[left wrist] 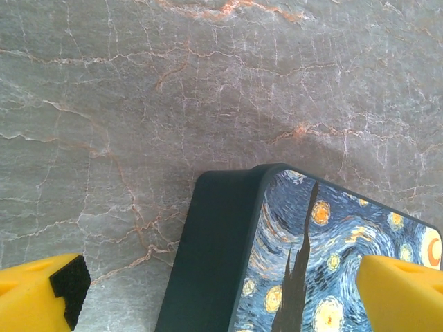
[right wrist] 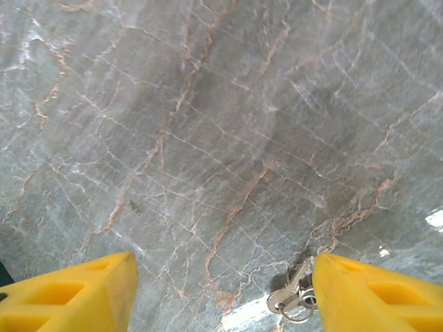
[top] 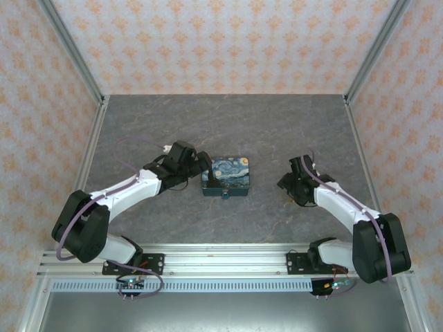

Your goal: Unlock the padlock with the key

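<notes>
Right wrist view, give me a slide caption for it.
Open right end effector over the marble table, key lying beside one yellow finger.

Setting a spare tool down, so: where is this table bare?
Bare: on the grey marble table, the far strip between the back wall and the rectangular starry-night box, and the near strip between box and mounting rail. Crowded: the box's left edge, straddled by the left gripper, and the small metal key by the right gripper.

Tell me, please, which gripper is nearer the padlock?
Left. The left gripper is open over the left edge of the box; the right gripper hovers above the table to its right.
</notes>
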Controlling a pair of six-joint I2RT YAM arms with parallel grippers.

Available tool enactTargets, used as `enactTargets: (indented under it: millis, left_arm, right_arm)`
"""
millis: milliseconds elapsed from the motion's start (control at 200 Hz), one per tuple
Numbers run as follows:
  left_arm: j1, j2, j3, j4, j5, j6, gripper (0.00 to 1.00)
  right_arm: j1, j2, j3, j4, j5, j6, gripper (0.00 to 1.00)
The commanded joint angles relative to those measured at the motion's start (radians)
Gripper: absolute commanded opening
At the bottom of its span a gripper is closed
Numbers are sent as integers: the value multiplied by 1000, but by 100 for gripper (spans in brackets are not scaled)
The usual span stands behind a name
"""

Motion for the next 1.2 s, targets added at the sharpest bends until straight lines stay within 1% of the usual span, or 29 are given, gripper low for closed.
enactTargets:
  millis: [0,100,390,490,861,1026,1196]
  left_arm:
    - [-7,11,18,-3,1,20,100]
    - [-7,12,17,-5,0,21,100]
    - [-9,21,23,-5,3,18,100]
    - [-10,24,24,-5,6,15,100]
    - [-11,36,29,-5,7,17,100]
    - [-12,45,33,-4,8,18,100]
    - [-12,54,36,-1,11,15,100]
  right_arm:
    - [6,15,41,-111,58,-104,68]
    - [7,35,52,-137,63,-149,67]
    - [31,87,58,-144,50,-203,63]
    - [41,118,64,-141,43,-215,62]
    - [47,191,78,-125,40,-256,54]
    - [50,209,89,-137,55,-276,54]
    - [51,220,90,-134,52,-283,47]
